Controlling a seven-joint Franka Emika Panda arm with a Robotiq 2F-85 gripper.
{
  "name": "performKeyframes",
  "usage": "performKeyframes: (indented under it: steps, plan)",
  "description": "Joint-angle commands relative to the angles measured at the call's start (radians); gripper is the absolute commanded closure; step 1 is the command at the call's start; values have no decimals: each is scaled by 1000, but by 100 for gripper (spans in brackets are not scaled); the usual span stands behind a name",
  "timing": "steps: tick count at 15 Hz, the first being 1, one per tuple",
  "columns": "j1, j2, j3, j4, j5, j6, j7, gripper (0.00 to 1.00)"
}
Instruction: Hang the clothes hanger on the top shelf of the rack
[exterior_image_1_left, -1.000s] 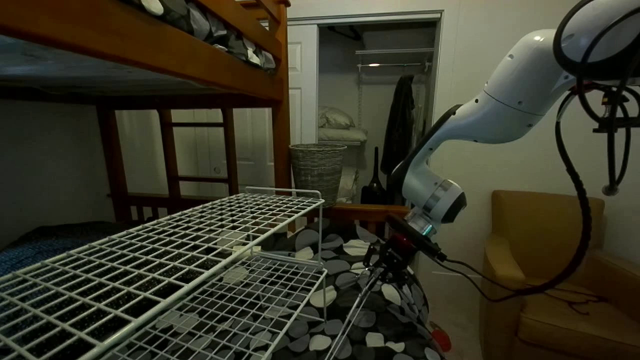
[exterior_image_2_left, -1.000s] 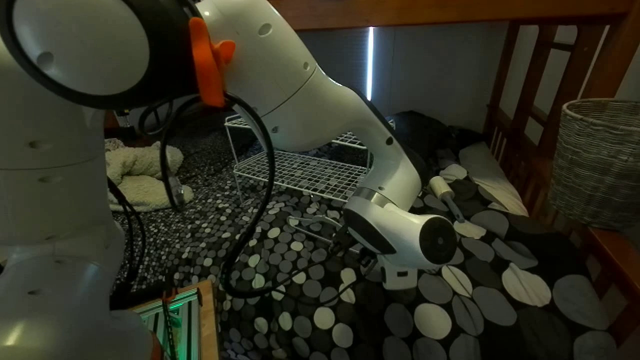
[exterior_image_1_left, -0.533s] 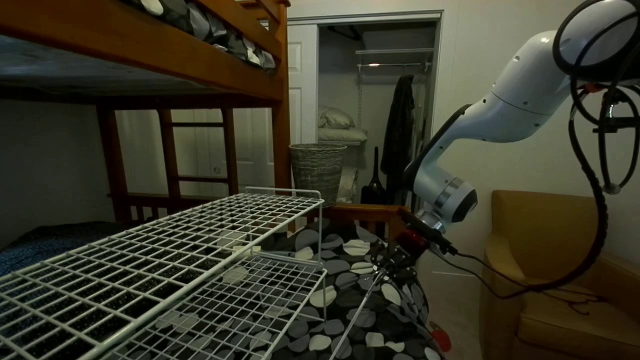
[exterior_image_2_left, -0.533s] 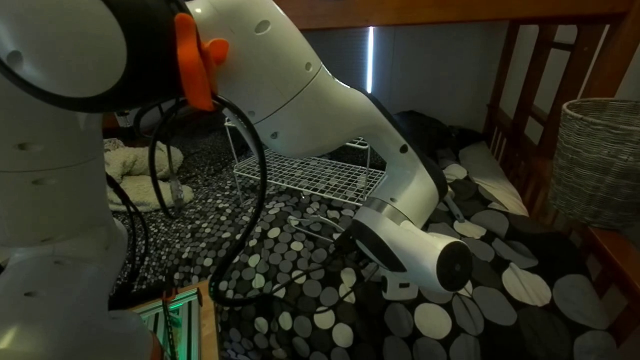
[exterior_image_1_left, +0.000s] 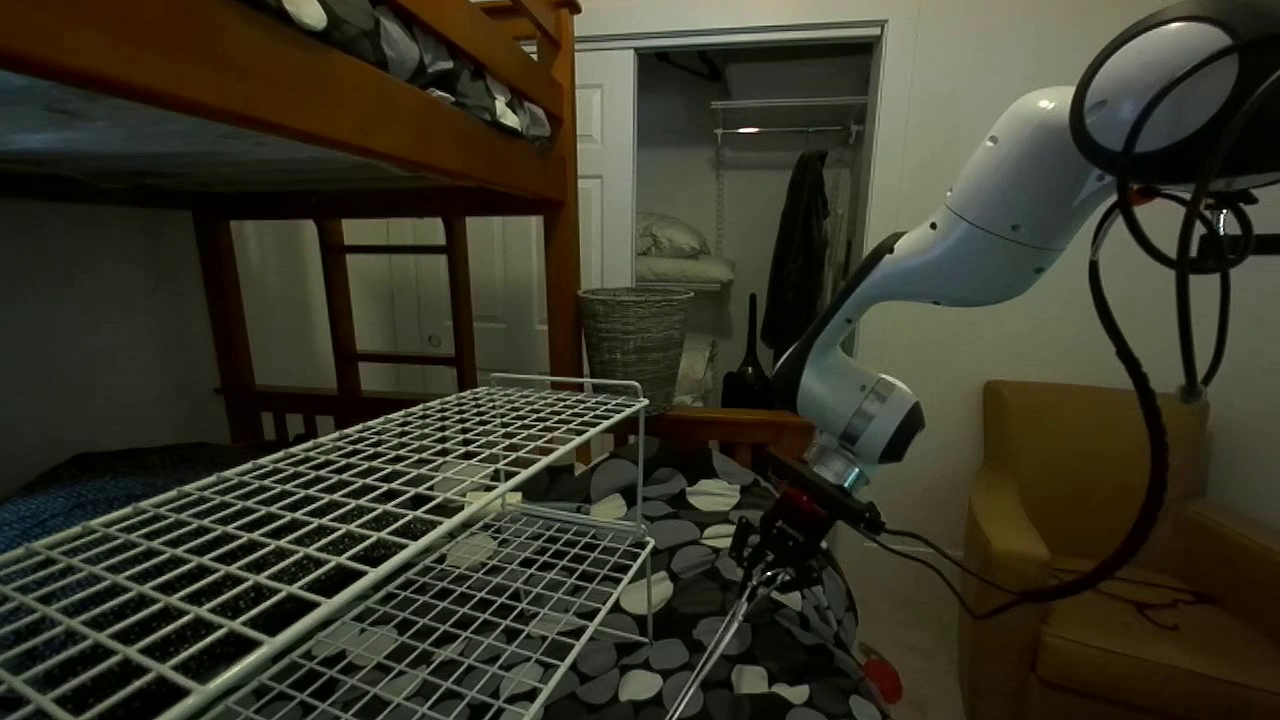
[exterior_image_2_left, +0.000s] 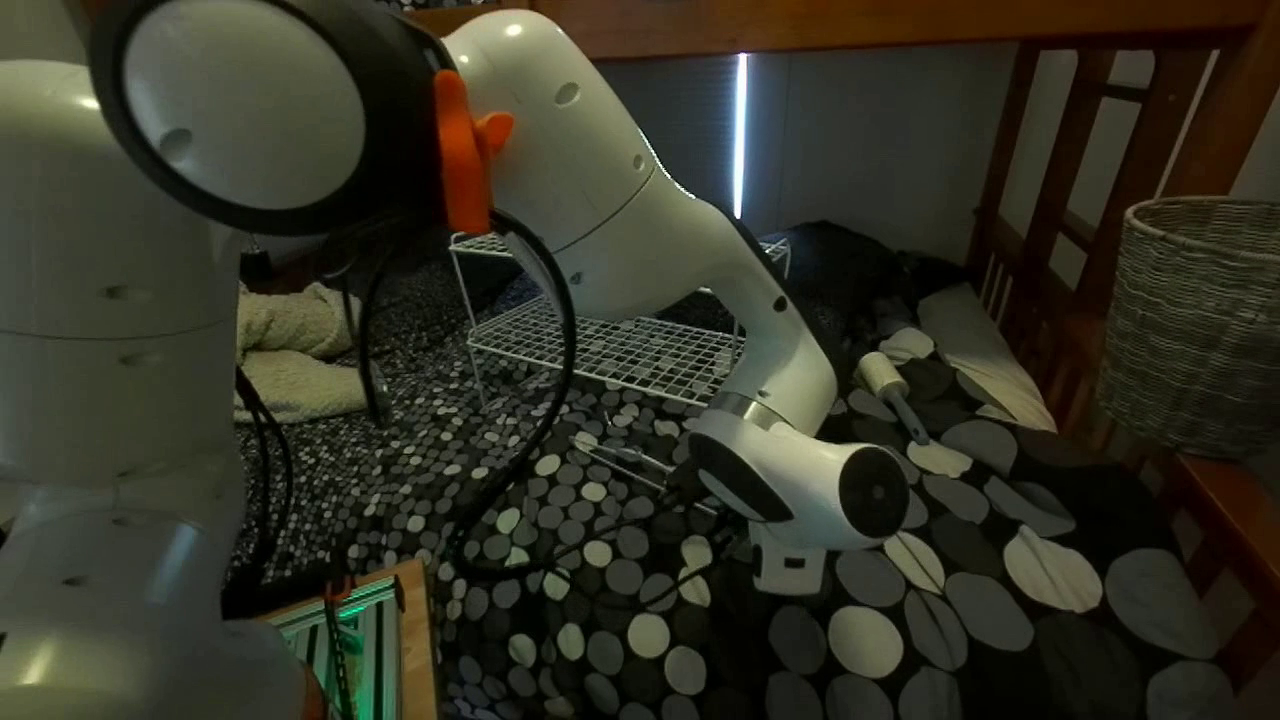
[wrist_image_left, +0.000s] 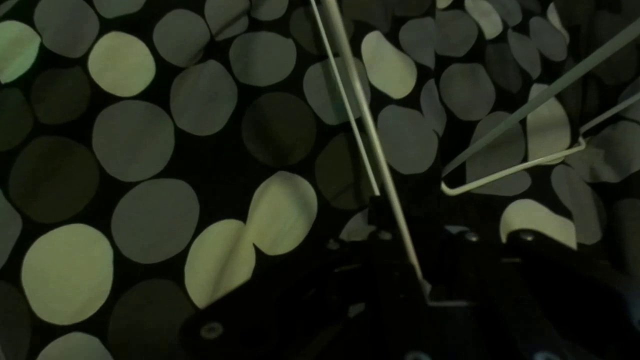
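The clothes hanger (exterior_image_1_left: 708, 655) is thin and pale. It slants down and left from my gripper (exterior_image_1_left: 762, 575), and its lower end is cut off by the frame edge. In an exterior view the hanger (exterior_image_2_left: 625, 466) sticks out left from the dark fingers, over the bed. In the wrist view the hanger (wrist_image_left: 367, 120) runs down between the dark jaws (wrist_image_left: 420, 260), which are shut on it. The white wire rack (exterior_image_2_left: 640, 350) stands on the bed. Its top shelf (exterior_image_1_left: 375, 577) is left of and higher than my gripper, apart from the hanger. My arm partly hides the rack.
The rack's lower tier (exterior_image_1_left: 480, 600) sits under the top shelf. A pale wire corner (wrist_image_left: 515, 175), seemingly the rack's, shows in the wrist view. The brown bunk bed frame (exterior_image_1_left: 300, 110) rises behind. A wicker basket (exterior_image_1_left: 635, 340), a lint roller (exterior_image_2_left: 882, 375) and an armchair (exterior_image_1_left: 1090, 480) are around.
My gripper first swung away from the rack, then came back toward it and now sits slightly lower. The hanger moved along with it and is turned so two limbs show. The rack stayed put.
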Motion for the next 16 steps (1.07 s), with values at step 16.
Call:
performKeyframes:
  steps: [16]
  plan:
    - [41,257,52,276,-179,-43,243,72]
